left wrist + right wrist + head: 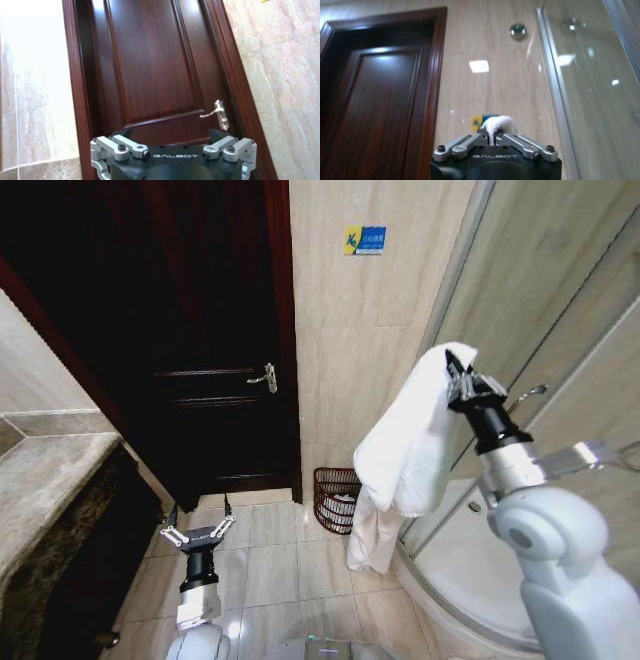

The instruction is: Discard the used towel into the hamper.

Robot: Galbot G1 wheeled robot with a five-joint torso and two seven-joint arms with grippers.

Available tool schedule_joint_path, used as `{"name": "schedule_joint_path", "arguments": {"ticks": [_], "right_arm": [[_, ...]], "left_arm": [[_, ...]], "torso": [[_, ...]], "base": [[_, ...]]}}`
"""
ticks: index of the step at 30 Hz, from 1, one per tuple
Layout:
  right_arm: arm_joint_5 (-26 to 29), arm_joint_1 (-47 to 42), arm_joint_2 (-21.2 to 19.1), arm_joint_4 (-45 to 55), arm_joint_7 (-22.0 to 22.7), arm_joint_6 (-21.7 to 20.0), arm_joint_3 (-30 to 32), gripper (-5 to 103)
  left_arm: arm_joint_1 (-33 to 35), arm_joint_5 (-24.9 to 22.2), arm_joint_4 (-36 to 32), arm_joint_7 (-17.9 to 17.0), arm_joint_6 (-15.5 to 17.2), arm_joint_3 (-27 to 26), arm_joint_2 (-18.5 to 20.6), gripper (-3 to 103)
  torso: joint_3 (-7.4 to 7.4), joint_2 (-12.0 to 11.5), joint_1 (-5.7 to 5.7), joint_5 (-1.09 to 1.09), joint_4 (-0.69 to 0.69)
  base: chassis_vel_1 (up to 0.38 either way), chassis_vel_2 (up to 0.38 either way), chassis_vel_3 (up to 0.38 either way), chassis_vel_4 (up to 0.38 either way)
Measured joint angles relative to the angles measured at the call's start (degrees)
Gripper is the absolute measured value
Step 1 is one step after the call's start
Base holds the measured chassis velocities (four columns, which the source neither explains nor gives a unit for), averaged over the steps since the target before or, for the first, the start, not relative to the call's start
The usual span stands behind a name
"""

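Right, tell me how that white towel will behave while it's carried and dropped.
Probably floppy: the towel hangs in long folds from the right tool, pinched at one bunched corner. It likely swings when moved. Its trailing end may drape over the hamper rim rather than fall cleanly in.

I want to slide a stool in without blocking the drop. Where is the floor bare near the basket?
Bare tiles lie between the dark door and the open left gripper, left of the hamper. It is crowded to the hamper's right: the towel, pinched by the right gripper, hangs down beside the shower base.
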Motion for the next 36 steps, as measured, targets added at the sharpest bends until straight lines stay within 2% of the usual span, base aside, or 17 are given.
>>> {"name": "schedule_joint_path", "arguments": {"ticks": [3, 5, 9, 12, 13, 14, 16, 17, 18, 22, 23, 27, 31, 36], "right_arm": [[2.0, 4.4, -1.5, -2.3, 0.0, -0.4, -0.3, 3], [5.3, 12.4, -3.9, -8.0, -0.2, -1.2, -1.5, 3], [7.8, 18.6, -5.3, -12.2, -0.2, -2.5, -3.0, 3], [11.0, 28.9, -7.4, -16.9, 1.6, -4.2, -7.2, 3], [11.7, 34.9, -8.3, -19.7, 1.9, -4.4, -10.2, 3], [11.7, 34.9, -8.3, -19.7, 1.9, -4.4, -10.2, 3], [12.7, 43.4, -8.6, -23.8, 2.5, -4.9, -15.4, 3], [13.3, 47.5, -8.5, -26.0, 2.8, -5.3, -18.0, 3], [13.3, 47.5, -8.5, -26.0, 2.8, -5.3, -18.0, 3], [14.5, 63.2, -6.3, -34.8, 4.2, -7.3, -26.3, 3], [14.5, 63.2, -6.3, -34.8, 4.2, -7.3, -26.3, 3], [13.9, 73.6, -3.5, -45.0, 3.9, -7.8, -32.4, 3], [13.1, 78.0, -1.9, -49.7, 3.2, -7.5, -34.5, 3], [11.1, 86.2, 2.7, -60.0, 2.0, -5.8, -38.8, 3]], "left_arm": [[0.3, -0.6, 0.5, 0.1, -0.8, -0.5, 0.0, 100], [0.7, -1.6, 2.4, 0.1, -2.4, -0.9, 0.0, 100], [0.8, -1.5, 3.7, 0.1, -3.3, -0.9, 0.0, 100], [0.8, -1.4, 3.9, 0.0, -3.4, -1.0, 0.0, 100], [0.7, -1.5, 3.8, -0.1, -3.4, -1.1, 0.0, 100], [0.7, -1.5, 3.8, -0.1, -3.4, -1.1, 0.0, 100], [0.6, -1.7, 3.7, -0.2, -3.3, -1.3, 0.0, 100], [0.6, -1.9, 3.6, -0.2, -3.3, -1.4, 0.0, 100], [0.6, -1.9, 3.6, -0.2, -3.3, -1.4, 0.0, 100], [0.5, -2.8, 2.8, -0.3, -3.2, -1.6, 0.0, 100], [0.5, -2.8, 2.8, -0.3, -3.2, -1.6, 0.0, 100], [0.1, -3.4, 1.9, -0.4, -2.9, -1.6, 0.0, 100], [0.2, -3.9, 1.5, -0.4, -2.7, -1.7, 0.0, 100], [0.2, -4.7, 1.4, -0.6, -2.6, -1.9, 0.0, 100]], "torso": [[0.00, 0.0, 0.00, -0.02, 0.01], [0.00, 0.0, 0.00, -0.02, 0.01], [0.00, 0.0, 0.01, 0.01, 0.00], [0.01, 0.0, 0.01, 0.01, 0.01], [0.00, 0.0, 0.00, -0.04, 0.01], [0.00, 0.0, 0.00, -0.04, 0.01], [0.00, 0.0, 0.00, -0.04, 0.00], [0.00, 0.0, 0.00, 0.00, 0.00], [0.00, 0.0, 0.00, 0.00, 0.00], [0.00, 0.0, 0.00, -0.05, 0.01], [0.00, 0.0, 0.00, -0.05, 0.01], [0.00, 0.0, 0.00, 0.00, 0.01], [0.00, 0.0, 0.01, 0.00, 0.00], [0.00, 0.0, 0.00, -0.04, 0.01]], "base": [[0.000, 0.000, 0.000, 0.000], [0.000, 0.000, 0.000, 0.000], [0.000, 0.000, 0.000, 0.000], [0.000, 0.000, 0.000, 0.000], [0.000, 0.000, 0.000, 0.000], [0.000, 0.000, 0.000, 0.000], [0.000, 0.000, 0.000, 0.000], [0.000, 0.000, 0.000, 0.000], [0.000, 0.000, 0.000, 0.000], [0.000, 0.000, 0.000, 0.000], [0.000, 0.000, 0.000, 0.000], [0.000, 0.000, 0.000, 0.000], [0.000, 0.000, 0.000, 0.000], [0.000, 0.000, 0.000, 0.000]]}}
